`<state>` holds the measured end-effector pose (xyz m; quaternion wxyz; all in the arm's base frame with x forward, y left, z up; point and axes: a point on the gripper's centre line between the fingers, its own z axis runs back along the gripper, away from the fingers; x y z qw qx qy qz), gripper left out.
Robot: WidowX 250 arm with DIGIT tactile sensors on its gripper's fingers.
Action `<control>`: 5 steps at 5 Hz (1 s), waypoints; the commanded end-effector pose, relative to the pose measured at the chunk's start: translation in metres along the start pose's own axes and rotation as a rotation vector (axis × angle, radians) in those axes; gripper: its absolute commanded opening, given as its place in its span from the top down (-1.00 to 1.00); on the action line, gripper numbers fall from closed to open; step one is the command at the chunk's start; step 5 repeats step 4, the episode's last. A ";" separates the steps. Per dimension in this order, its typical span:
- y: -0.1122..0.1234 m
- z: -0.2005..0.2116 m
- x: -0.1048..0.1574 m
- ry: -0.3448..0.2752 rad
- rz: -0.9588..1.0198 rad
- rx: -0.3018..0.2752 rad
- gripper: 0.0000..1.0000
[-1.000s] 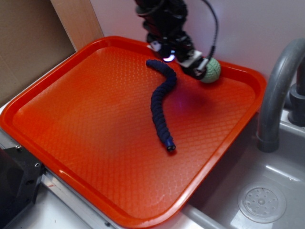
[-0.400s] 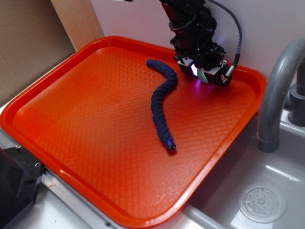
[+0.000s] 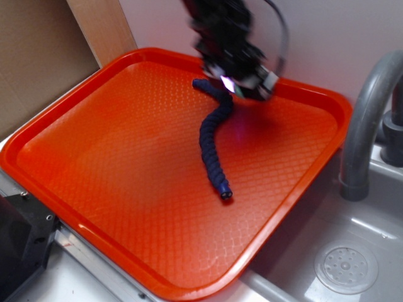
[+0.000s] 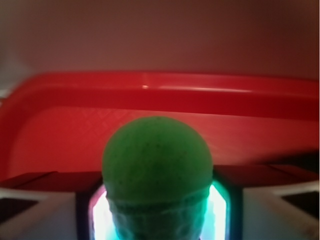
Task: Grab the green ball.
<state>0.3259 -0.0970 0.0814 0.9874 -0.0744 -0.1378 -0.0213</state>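
Observation:
The green ball (image 4: pixel 156 160) fills the middle of the wrist view, gripped between my two jaws, with the orange tray's far rim (image 4: pixel 160 92) behind it. In the exterior view my gripper (image 3: pixel 247 87) is blurred, low over the back of the orange tray (image 3: pixel 94 145), just right of the rope's upper end. The ball is hidden under the gripper there, and the spot by the back right rim where it lay is bare. The gripper is shut on the ball.
A dark blue twisted rope (image 3: pixel 214 135) lies curved across the tray's middle. A grey faucet (image 3: pixel 368 119) and a sink with a drain (image 3: pixel 346 267) are to the right. A wooden board (image 3: pixel 101 25) and wall stand behind.
The gripper came down over the ball at the back right, closed on it, and has now moved left toward the rope's upper end with the ball.

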 end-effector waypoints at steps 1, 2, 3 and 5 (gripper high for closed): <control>0.046 0.149 -0.030 0.115 0.098 0.147 1.00; 0.055 0.179 -0.058 0.115 0.161 0.137 1.00; 0.052 0.179 -0.067 0.111 0.150 0.158 1.00; 0.053 0.170 -0.066 0.116 0.150 0.188 1.00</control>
